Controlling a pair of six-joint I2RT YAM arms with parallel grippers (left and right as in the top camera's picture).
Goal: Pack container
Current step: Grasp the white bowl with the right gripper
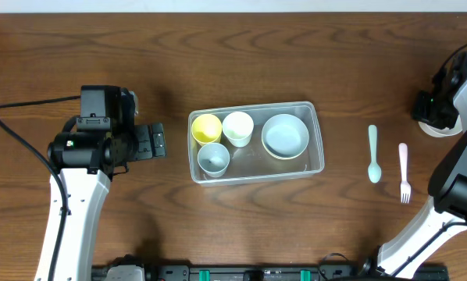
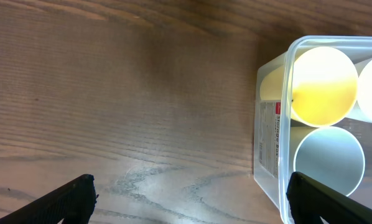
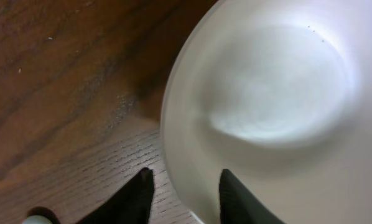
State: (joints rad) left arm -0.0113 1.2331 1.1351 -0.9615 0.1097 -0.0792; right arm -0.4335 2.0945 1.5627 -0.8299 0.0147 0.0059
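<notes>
Your right gripper [image 3: 183, 199] straddles the rim of the round white plastic bowl [image 3: 279, 93] at the table's far right. One finger is outside over the wood and one is inside, but they have not bitten yet. A pinch this shallow could let the bowl tip or slide out on the lift.

The clear rectangular plastic container [image 1: 319, 148] sits mid-table. It already holds a pale bowl [image 1: 285, 136] and three cups, so the new bowl probably has to nest squarely or it will jam on the rim.

The mint plastic spoon [image 1: 373, 154] and the pink plastic fork [image 1: 404, 173] lie between bowl and container, and a low carry could sweep them.

Your left gripper [image 2: 189, 202] hangs spread wide beside the container's left end.

A white sticker [image 2: 270, 140] with a red patch is on the container's end wall, and its sideways lettering is too blurred to read.
</notes>
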